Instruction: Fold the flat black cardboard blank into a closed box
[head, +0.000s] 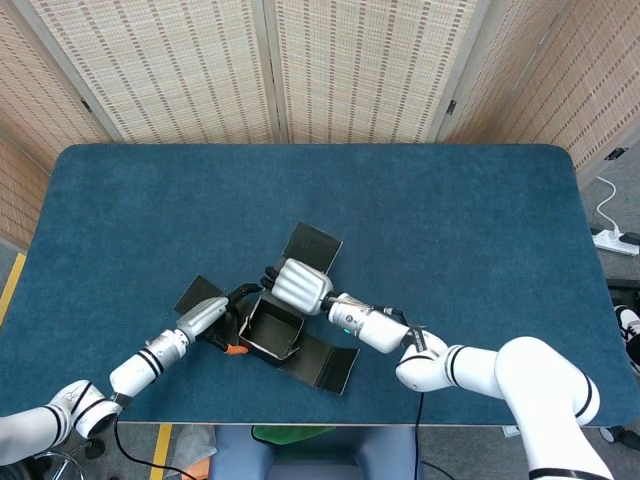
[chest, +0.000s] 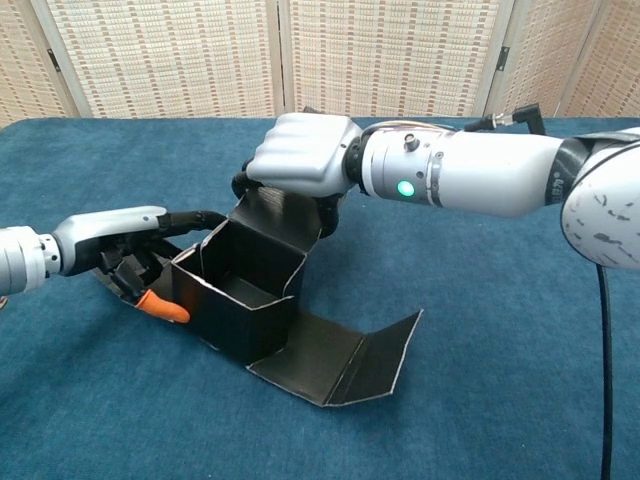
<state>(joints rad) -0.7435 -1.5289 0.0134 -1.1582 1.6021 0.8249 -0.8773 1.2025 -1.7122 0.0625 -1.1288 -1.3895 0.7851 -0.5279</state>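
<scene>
The black cardboard blank (head: 272, 331) (chest: 244, 293) now stands as an open-topped box with four walls up. One long flap (chest: 345, 356) lies flat toward the near right, and another flap (head: 312, 245) sticks out behind. My right hand (head: 300, 285) (chest: 300, 160) sits over the back wall and holds the flap behind it, fingers and thumb at the flap's two sides. My left hand (head: 212, 317) (chest: 122, 250) is at the box's left side, one finger stretched along the left wall, orange-tipped thumb (chest: 161, 306) low near the base. A left flap (head: 194, 293) lies under that hand.
The blue cloth-covered table (head: 450, 220) spreads wide around the box. Woven screens (head: 350, 70) stand behind the far edge. A power strip (head: 612, 240) lies on the floor at the right.
</scene>
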